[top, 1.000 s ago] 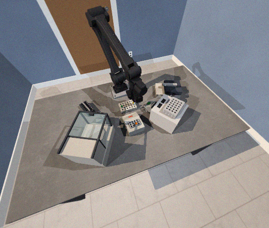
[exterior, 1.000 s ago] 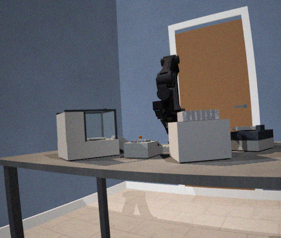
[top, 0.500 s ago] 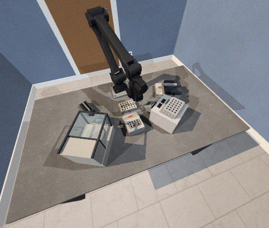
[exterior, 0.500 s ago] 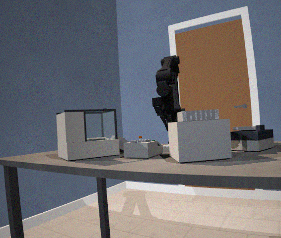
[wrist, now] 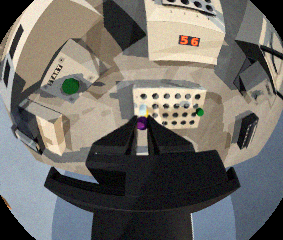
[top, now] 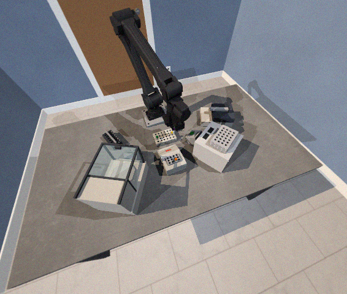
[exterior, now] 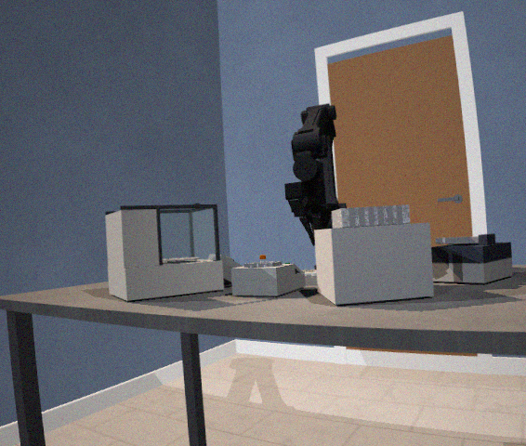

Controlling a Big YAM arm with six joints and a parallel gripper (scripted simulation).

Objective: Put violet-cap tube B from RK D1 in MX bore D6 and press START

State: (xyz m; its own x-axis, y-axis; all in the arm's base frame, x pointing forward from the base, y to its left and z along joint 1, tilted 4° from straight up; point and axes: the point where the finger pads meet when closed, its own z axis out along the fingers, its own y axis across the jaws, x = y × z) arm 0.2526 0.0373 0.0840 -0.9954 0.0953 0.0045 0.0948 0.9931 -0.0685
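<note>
In the wrist view, tube B's violet cap [wrist: 141,122] sits between my two fingertips. My gripper [wrist: 142,119] is shut on it over the near left corner of the white tube rack RK [wrist: 169,106]. I cannot tell how deep the tube stands in its well. In the top view the gripper [top: 176,127] hangs over the rack's [top: 165,136] corner nearest the mixer. The mixer MX [top: 217,147] is a large white box with a grey bored block on top. Its green START key [wrist: 69,86] faces the rack. No lamp on its top is lit.
The rack also holds a green-capped tube [wrist: 200,112]. The dry block DB [top: 171,158], with a red display, holds an orange-capped tube [top: 176,158]. The glass-walled balance [top: 113,172], the dark magnet block [top: 114,137] and the spectrophotometer [top: 217,113] stand around them.
</note>
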